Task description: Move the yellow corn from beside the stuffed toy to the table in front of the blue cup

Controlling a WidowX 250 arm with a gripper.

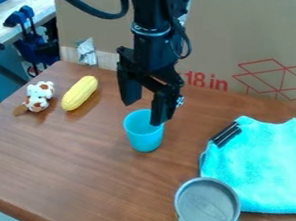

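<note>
From here, the arm (pixel 154 46) hangs steeply down, its pincer (pixel 146 113) slanted at the blue cup (pixel 144 137), fingers spread apart, one by the rim. The cup stands upright on the bench (pixel 69 156), near the corn (pixel 79 93).

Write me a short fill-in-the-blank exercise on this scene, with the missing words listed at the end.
The gripper hangs over a blue ____.
Beside the small brown-and-white toy lies a yellow ear of ____.
The can stands at the picture's ____ edge, close to the turquoise cloth.
The cardboard behind the table bears printing in the colour ____.

Missing words, in order: cup; corn; bottom; red.
</note>
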